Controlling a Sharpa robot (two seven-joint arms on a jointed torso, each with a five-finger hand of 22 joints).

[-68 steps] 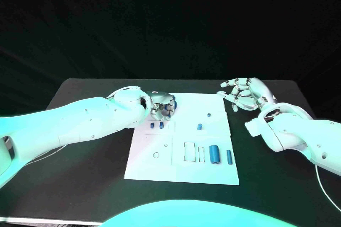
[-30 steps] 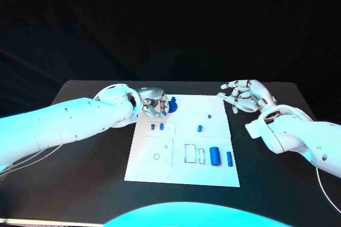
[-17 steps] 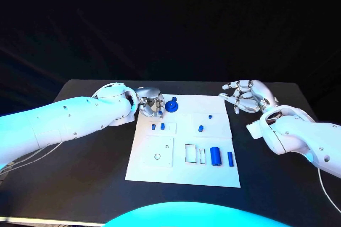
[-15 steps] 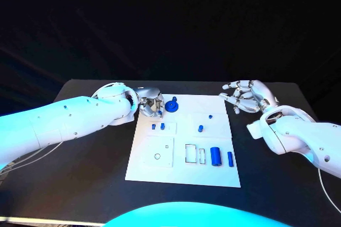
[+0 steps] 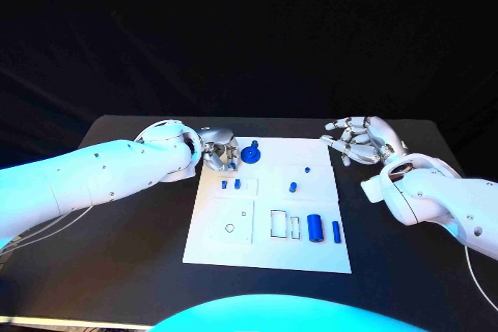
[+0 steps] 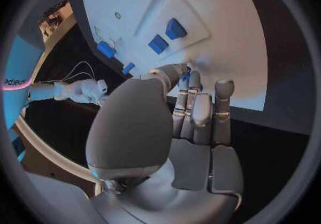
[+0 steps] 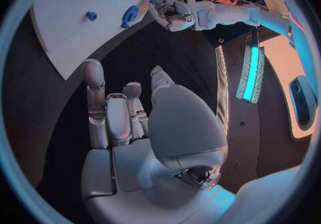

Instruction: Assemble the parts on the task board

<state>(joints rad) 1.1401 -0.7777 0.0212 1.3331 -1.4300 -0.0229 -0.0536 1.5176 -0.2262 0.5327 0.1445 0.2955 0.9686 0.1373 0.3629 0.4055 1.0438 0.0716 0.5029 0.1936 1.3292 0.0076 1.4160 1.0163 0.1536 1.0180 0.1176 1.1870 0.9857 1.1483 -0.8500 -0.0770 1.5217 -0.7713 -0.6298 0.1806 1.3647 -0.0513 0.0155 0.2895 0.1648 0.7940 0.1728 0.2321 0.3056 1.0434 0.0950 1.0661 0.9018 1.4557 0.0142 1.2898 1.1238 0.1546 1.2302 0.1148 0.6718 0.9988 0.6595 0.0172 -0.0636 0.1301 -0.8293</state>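
Task board [image 5: 272, 235], white rectangular plate, small blue parts [image 5: 314, 228] scattered

Left hand [image 5: 221, 156] holding a blue part [image 5: 251, 155] over the task board [image 5: 268, 235], right hand [image 5: 356, 141] empty beside it

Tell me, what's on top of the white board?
On the task board lie small blue parts: a big cylinder, a thin one, four little pegs and a round disc. The left hand covers its far corner.
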